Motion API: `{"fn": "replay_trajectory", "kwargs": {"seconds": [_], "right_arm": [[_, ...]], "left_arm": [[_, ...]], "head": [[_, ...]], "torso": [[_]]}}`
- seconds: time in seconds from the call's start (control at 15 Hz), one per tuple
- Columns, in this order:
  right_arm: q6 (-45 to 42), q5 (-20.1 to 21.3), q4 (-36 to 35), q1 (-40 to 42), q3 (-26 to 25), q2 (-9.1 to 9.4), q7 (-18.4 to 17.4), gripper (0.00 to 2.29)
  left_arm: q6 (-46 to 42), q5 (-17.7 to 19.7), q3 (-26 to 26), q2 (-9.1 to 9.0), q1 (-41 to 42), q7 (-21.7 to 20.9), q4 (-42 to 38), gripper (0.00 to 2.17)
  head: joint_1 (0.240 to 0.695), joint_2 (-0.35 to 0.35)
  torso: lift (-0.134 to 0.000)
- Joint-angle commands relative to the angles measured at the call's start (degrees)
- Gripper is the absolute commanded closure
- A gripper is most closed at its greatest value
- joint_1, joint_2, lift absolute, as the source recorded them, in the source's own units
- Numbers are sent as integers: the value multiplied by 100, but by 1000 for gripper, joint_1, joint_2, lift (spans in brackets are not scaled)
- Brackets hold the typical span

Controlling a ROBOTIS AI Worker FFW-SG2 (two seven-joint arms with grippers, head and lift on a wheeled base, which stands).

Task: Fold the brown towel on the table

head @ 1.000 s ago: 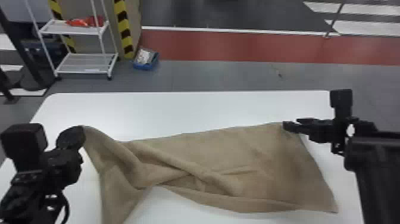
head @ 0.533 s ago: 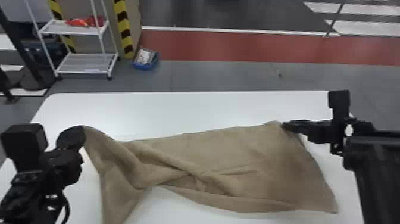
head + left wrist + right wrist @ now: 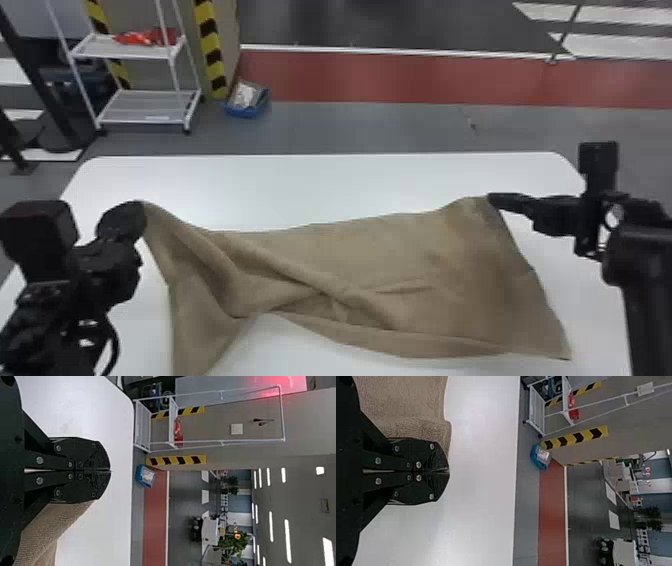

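Evidently, left tool (image 3: 109,471) and right tool (image 3: 448,471) pinch corners (image 3: 477,201) of the brown towel (image 3: 390,250); uneven pulling could free one or set its slanting crease (image 3: 320,284).

I'm seeing the left gripper (image 3: 136,210) reaching over the white table (image 3: 107,534), its fingers (image 3: 93,455) pressing together and the brown towel (image 3: 59,522) trailing from beside them toward the near right. Beyond the far edge, a white rack (image 3: 171,419) is standing to the left, holding something red (image 3: 178,439). A blue bin (image 3: 139,473) is sitting on the floor right of it, and a red floor strip (image 3: 154,526) is running off rightward. Green plants (image 3: 233,544) are standing farther away.
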Motion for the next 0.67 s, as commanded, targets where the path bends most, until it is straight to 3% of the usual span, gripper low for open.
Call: {"fn": "replay_trajectory", "kwargs": {"seconds": [0.0,0.33,0.6], "right_arm": [[592,-155,-775,115,-122,7,154,1511],[1945,-322,-2111,1,-500,-72,523,1511],[2736,-612,-2489,-263,-904,-353,603,1514]], "left_arm": [[17,1,-111,27,31,-53,-282,1744],[474,-96,-146,97,-119,-140,-783,1744],[808,-26,12,150,-294,-360,-1073,1744]], "head": [[695,-58],[695,-95],[656,-131]], "torso": [[-124],[-124],[-124]]}}
